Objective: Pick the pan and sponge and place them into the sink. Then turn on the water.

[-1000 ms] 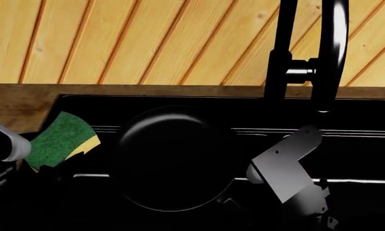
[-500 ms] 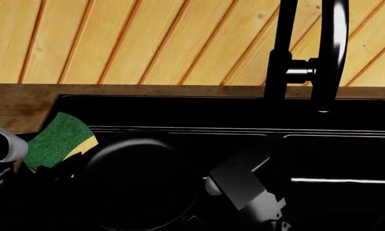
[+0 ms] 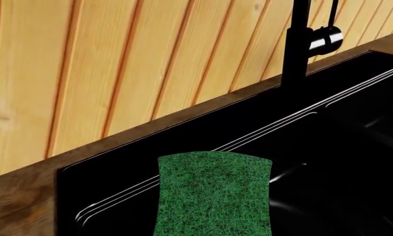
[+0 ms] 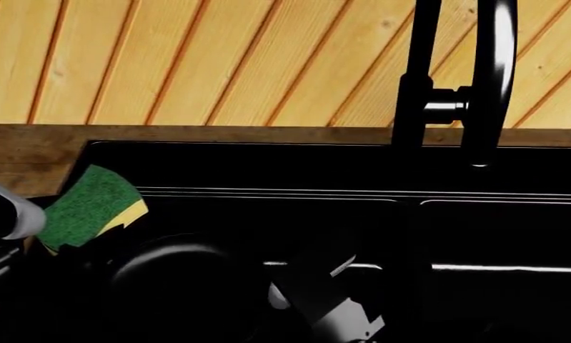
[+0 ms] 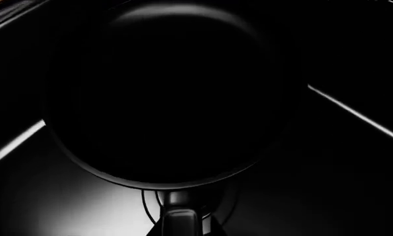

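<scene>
a: where is the pan (image 4: 185, 289) sitting?

b: low inside the sink (image 4: 266, 168), its handle at the right tool's spot, though i cannot tell whether that tool is clenching it.

a: and the sponge (image 4: 87, 207)?

b: hanging over the sink's left rim; the left tool's grip is hidden too. the tap (image 4: 457, 86) is standing behind.

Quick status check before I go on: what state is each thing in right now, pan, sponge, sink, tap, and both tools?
Pan: upright, held by its handle, low over the sink's left basin.
Sponge: held over the sink's left edge, green side up, not yet in.
Sink: dry, nothing seen resting in it.
Tap: off, no stream.
Left tool: hidden behind the sponge, jaws not visible.
Right tool: at the pan's handle, apparently gripping it.
</scene>
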Available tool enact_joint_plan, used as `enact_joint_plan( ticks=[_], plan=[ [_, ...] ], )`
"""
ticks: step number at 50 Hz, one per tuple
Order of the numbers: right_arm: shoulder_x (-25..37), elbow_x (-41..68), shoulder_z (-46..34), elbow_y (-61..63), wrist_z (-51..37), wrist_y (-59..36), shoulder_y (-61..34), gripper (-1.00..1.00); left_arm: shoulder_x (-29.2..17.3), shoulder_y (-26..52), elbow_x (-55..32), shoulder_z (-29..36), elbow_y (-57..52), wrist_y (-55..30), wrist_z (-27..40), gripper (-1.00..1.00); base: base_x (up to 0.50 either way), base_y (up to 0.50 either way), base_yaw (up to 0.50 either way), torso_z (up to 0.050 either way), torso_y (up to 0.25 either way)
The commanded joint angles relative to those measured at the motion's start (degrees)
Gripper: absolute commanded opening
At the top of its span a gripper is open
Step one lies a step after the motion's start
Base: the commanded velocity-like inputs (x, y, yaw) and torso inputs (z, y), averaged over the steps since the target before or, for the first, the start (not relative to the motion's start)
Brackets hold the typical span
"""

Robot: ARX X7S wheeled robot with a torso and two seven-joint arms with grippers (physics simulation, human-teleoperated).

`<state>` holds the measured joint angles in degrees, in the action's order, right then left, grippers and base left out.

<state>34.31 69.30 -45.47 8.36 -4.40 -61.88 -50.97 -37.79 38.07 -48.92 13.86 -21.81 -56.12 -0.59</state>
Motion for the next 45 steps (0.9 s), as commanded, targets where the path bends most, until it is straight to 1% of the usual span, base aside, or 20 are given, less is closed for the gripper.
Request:
enact_joint_plan(
  ticks=[1, 2, 4, 5, 11, 13, 17, 23, 27, 28, 29, 31, 33, 37, 42, 45],
  plan=[
    [-1.8, -1.1, -0.1, -2.3, 1.8, 0.2, -0.5, -1.0, 1.1, 0.5, -0.1, 0.7, 0.7, 0.2, 1.1, -1.0, 0.0, 0.0, 0.0, 0.0, 0.0],
    [-2.1, -1.5, -0.6, -2.8, 2.3, 0.4, -0.4, -1.0, 1.2, 0.6, -0.1, 0.8, 0.7, 0.2, 1.2, -1.0, 0.0, 0.0, 0.0, 0.0, 0.01],
    [-2.7, -2.3, -1.1, -3.7, 2.9, 0.8, -0.5, -1.0, -0.7, -0.4, -0.9, -0.6, 0.4, 0.7, 0.0, -1.0, 0.0, 0.0, 0.0, 0.005, 0.0],
    [-3.0, -2.5, -1.2, -4.1, 3.1, 1.0, -0.5, -1.0, -0.9, -0.5, -1.1, -0.8, 0.3, 0.7, -0.2, -1.0, 0.0, 0.0, 0.0, 0.0, 0.0],
    [-4.3, -4.3, -2.6, -7.0, 5.0, 2.3, -0.3, -1.0, -1.2, -1.0, -1.2, -1.0, 0.3, 1.0, -0.3, -1.0, 0.0, 0.0, 0.0, 0.0, 0.002],
    [-4.8, -5.2, -3.2, -8.3, 5.9, 3.0, -0.2, -1.0, -0.2, -0.6, -0.9, -0.3, 0.4, 0.8, 0.4, -1.0, 0.0, 0.0, 0.0, 0.0, 0.0],
    [-5.8, -7.0, -4.2, -10.9, 7.9, 4.6, -0.2, -1.0, -1.5, -1.5, -1.0, -0.9, 0.7, 1.6, -0.8, -1.0, 0.0, 0.0, 0.0, 0.0, 0.0],
    [-7.6, -9.5, -6.1, -14.6, 10.9, 6.8, -0.2, -1.0, -1.9, -1.6, -1.3, -1.2, 0.6, 1.5, -0.8, -1.0, 0.0, 0.0, 0.0, 0.002, 0.002],
    [-9.0, -11.2, -7.6, -17.6, 12.8, 8.4, 0.5, -1.0, -1.3, -0.7, -1.1, -0.6, 0.9, 1.0, -0.4, -1.0, 0.0, 0.0, 0.0, 0.0, 0.003],
    [-9.2, -11.3, -7.7, -18.0, 13.0, 8.5, 0.4, -1.0, 0.1, 0.0, -0.8, 0.3, 0.8, 0.5, 0.8, -1.0, 0.0, 0.0, 0.0, 0.0, 0.0],
    [-9.5, -11.7, -8.0, -18.8, 13.5, 9.0, 0.4, -1.0, -1.0, -0.5, -1.2, -0.4, 0.5, 0.9, -0.1, -1.0, 0.0, 0.0, 0.0, 0.0, 0.0],
    [-10.1, -12.4, -8.4, -20.2, 14.3, 9.7, 0.4, -1.0, -1.8, -1.2, -1.2, -0.8, 0.6, 1.4, -0.7, -1.0, 0.0, 0.0, 0.0, 0.0, 0.0],
    [-10.7, -13.0, -8.7, -21.6, 15.0, 10.3, 0.3, -1.0, -1.0, -1.0, -0.6, -0.1, 1.0, 1.5, -0.3, -1.0, 0.0, 0.0, 0.0, 0.0, 0.005],
    [-11.8, -14.1, -9.4, -24.1, 16.4, 11.4, -0.2, -1.0, -1.0, -1.0, -0.9, -0.2, 0.8, 1.3, -0.1, -1.0, 0.0, 0.0, 0.0, 0.0, 0.0],
    [-12.3, -14.5, -10.2, -25.0, 17.4, 11.6, 0.0, -1.0, -1.4, -1.5, -0.7, -0.3, 1.3, 2.1, -0.7, -1.0, 0.0, 0.0, 0.0, 0.0, 0.0],
    [-12.2, -14.1, -9.8, -24.8, 17.0, 11.4, 0.1, -1.0, -0.5, -1.0, -0.5, 0.3, 1.4, 1.7, 0.0, -1.0, 0.0, 0.0, 0.0, 0.0, 0.0]
  ],
)
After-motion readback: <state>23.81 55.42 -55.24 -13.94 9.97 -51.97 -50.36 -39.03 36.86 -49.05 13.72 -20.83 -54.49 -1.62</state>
